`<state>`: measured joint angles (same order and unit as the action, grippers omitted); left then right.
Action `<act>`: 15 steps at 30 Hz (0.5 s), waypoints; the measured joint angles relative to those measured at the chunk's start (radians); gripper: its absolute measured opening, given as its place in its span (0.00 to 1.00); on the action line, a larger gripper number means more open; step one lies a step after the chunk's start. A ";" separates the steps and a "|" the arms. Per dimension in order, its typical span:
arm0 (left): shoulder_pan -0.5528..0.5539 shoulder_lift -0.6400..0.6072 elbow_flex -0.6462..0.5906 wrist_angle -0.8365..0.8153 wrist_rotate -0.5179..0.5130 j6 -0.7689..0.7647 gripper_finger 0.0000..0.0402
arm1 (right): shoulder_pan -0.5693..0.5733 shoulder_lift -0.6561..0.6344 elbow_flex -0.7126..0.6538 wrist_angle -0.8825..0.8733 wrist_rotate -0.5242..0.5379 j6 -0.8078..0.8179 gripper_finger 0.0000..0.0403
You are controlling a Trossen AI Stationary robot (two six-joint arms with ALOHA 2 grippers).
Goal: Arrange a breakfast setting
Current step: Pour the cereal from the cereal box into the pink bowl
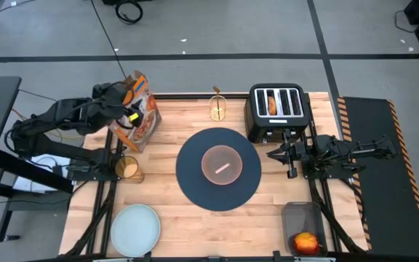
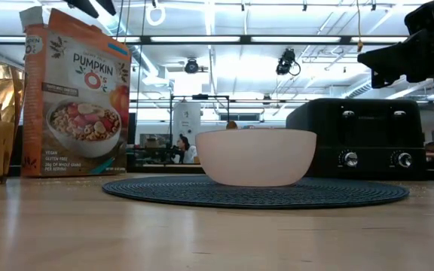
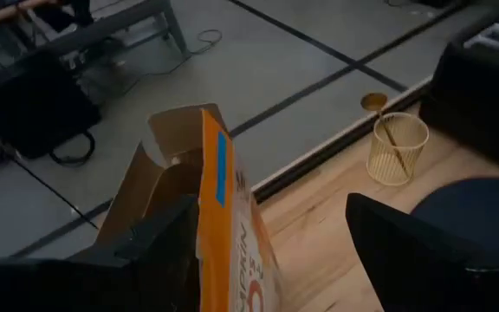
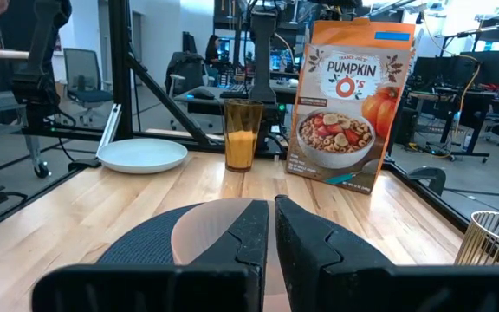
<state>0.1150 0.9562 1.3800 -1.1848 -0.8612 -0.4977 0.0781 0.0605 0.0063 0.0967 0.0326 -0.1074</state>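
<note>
One tan bowl (image 1: 221, 164) sat centred on one dark-blue placemat (image 1: 192, 178). The left gripper (image 1: 131, 116) hung with fingers spread around one standing cereal box (image 1: 141, 109); the right gripper (image 1: 276, 153) was clenched, empty, by one toaster (image 1: 276, 109).

Overhead, table-level, two wrist views

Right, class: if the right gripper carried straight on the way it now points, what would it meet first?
The right gripper, shut, points across the table at the tan bowl on the placemat. It would probably meet the bowl first, though height is hard to judge; it may pass just above the rim.
</note>
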 joint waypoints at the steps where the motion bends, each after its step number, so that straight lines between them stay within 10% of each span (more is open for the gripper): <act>1: 0.019 0.000 0.015 -0.018 -0.001 -0.024 0.74 | 0.000 0.000 0.000 0.000 0.000 0.000 0.09; 15: 0.229 0.021 0.021 -0.228 0.250 -0.067 0.74 | 0.000 0.000 0.000 0.000 0.000 0.000 0.09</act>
<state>0.3443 0.9773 1.4012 -1.4128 -0.6111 -0.5648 0.0784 0.0608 0.0066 0.0971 0.0326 -0.1077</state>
